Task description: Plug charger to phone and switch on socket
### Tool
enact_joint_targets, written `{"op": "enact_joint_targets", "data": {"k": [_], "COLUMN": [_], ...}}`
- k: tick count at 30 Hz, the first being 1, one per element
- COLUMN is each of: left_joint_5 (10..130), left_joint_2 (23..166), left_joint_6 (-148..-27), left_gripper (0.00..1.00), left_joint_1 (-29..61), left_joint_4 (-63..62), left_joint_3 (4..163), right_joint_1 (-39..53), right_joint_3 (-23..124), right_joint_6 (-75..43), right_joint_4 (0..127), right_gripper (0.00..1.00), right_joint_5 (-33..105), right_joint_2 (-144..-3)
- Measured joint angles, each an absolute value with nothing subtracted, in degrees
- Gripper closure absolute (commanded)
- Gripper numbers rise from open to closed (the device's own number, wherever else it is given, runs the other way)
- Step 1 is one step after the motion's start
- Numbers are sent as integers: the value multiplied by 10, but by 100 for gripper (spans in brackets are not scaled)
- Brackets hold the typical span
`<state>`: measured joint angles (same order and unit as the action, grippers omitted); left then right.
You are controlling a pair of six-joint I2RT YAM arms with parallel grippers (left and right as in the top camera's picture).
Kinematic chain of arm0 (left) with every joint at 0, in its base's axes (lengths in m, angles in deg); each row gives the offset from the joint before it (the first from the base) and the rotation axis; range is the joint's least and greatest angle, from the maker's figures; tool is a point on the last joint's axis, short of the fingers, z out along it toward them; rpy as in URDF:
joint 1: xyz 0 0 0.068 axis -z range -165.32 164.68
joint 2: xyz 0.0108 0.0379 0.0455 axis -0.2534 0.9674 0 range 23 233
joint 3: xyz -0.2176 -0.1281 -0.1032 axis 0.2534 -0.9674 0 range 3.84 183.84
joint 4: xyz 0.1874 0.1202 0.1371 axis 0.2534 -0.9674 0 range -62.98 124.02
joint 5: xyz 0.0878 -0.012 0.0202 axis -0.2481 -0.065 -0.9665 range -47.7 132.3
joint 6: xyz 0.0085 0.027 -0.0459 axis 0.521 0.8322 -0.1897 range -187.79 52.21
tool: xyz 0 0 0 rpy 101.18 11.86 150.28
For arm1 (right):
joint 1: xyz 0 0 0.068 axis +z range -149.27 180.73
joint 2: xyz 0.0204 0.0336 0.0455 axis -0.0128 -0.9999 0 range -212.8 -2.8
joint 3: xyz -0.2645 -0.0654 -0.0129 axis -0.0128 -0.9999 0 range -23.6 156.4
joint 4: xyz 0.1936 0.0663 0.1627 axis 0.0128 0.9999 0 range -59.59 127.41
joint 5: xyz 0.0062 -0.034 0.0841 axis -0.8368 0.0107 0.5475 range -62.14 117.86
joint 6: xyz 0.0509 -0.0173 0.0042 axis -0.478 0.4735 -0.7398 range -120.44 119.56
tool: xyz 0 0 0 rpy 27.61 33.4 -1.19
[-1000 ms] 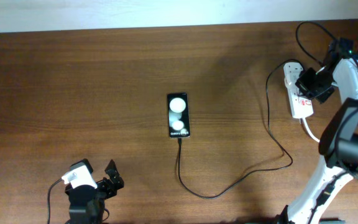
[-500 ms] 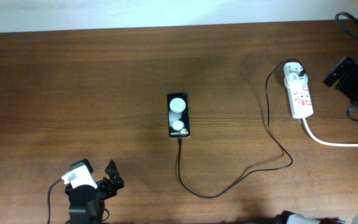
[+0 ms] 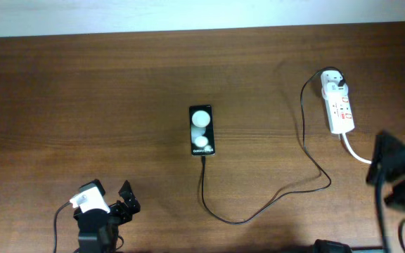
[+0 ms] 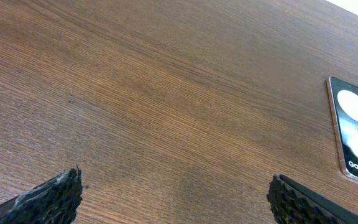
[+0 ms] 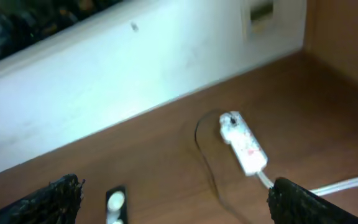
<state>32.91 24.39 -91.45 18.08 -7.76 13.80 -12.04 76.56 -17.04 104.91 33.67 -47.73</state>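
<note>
Phone [image 3: 202,131] lies centre frame, with the charger [image 3: 204,183] apparently seated in it. Socket [image 3: 339,105] sits upper right. Left gripper [image 4: 176,193] and right gripper [image 5: 176,196] stand spread, empty. When switching, press squarely downward and avoid dragging the socket.

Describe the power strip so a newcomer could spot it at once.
Go to the wooden table's right end, near the far edge. The power strip is the long white block there with red marks; the only other flat slab, the phone at mid-table, is black.
</note>
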Motion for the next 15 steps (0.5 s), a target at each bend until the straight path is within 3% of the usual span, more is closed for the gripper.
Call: {"op": "enact_joint_targets", "data": {"k": [2, 10, 15], "left_joint_5": [330, 329, 329], "left_joint_2": [244, 244, 244], "left_joint_6": [-915, -915, -915], "left_gripper": [1, 1, 1], "left_joint_1": [181, 181, 181], "left_joint_4": [-77, -76, -76], "left_joint_3": [138, 138, 138], "right_joint_1": [-120, -33, -7], "right_joint_3": [711, 127, -52], "right_joint_6": [-130, -98, -131], "right_joint_4": [1006, 529, 408], "right_gripper": [1, 1, 1], "right_joint_5": [333, 417, 421], "right_joint_2": [-407, -107, -38]}}
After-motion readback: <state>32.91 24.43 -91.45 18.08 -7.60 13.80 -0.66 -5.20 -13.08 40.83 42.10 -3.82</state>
